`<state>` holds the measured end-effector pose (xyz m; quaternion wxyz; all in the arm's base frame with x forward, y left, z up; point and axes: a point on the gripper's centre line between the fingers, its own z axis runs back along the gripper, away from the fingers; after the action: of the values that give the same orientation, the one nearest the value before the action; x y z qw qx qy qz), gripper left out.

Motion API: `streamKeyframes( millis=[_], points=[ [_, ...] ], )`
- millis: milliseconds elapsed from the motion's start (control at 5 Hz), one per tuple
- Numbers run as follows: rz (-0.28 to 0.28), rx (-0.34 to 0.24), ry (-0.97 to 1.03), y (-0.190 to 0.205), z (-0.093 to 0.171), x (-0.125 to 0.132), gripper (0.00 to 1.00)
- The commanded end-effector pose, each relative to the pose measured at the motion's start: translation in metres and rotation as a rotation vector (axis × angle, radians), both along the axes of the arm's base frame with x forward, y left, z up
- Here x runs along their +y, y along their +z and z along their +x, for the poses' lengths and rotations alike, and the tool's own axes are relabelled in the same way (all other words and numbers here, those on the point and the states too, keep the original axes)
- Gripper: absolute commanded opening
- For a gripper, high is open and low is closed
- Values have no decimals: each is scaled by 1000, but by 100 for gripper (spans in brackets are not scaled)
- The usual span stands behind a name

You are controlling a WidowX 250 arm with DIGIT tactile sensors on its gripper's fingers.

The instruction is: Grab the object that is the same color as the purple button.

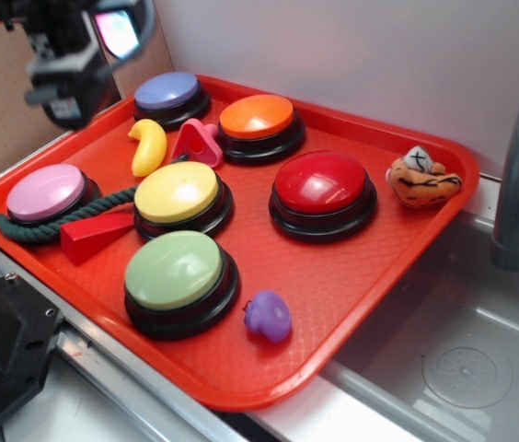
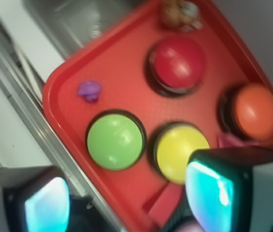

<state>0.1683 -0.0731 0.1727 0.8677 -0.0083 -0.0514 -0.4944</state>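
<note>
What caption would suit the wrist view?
Open gripper above an orange tray of dome buttons, small glossy purple toy near its corner.

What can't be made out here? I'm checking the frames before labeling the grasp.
- End effector: exterior view blurs it at the top left edge; open or shut unclear.
- Purple button: outside the wrist view.
- Purple toy: wrist view blurs its shape.
- Rope: its middle is hidden behind the red block.
- Tiger toy: cut by the wrist view's top edge.
</note>
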Motion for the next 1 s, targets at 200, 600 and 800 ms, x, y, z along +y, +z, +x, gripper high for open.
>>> streamKeyframes(
  millis=[200,600,800],
  points=[
    [-35,-97,-279,-65,15,-64,100],
    [-91,-34,-334,-103,12,-83,100],
    [-87,4,-386,-120,12,-84,100]
  ],
)
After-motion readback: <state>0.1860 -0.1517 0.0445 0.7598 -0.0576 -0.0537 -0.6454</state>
